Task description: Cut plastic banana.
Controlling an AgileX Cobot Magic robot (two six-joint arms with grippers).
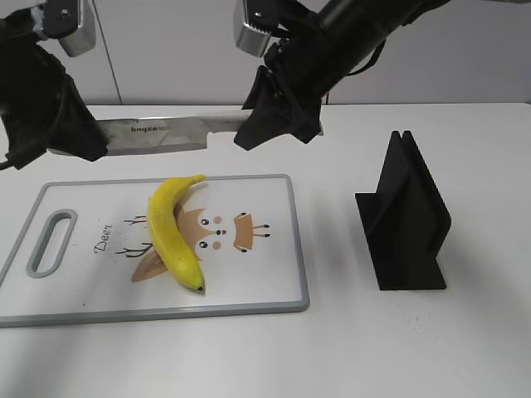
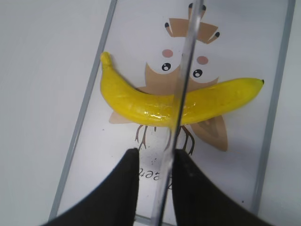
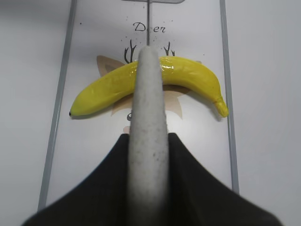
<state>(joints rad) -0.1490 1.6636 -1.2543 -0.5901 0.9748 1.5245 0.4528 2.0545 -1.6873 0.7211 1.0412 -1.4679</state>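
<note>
The plastic banana (image 1: pixel 174 232) lies whole on the white cutting board (image 1: pixel 265 249), stem toward the back; it also shows in the left wrist view (image 2: pixel 141 101) and the right wrist view (image 3: pixel 193 77). A knife (image 1: pixel 166 135) hangs level above the board's far edge. My right gripper (image 1: pixel 278 124) is shut on its grey speckled handle (image 3: pixel 149 94). My left gripper (image 1: pixel 83 141) is at the blade tip; the blade (image 2: pixel 188 61) runs between its fingers (image 2: pixel 156 153) against one finger, with a gap to the other. The blade crosses above the banana's middle.
A black knife stand (image 1: pixel 406 220) stands on the white table to the right of the board. The board has a grey rim, a handle slot (image 1: pixel 51 240) at its left end and a deer drawing under the banana.
</note>
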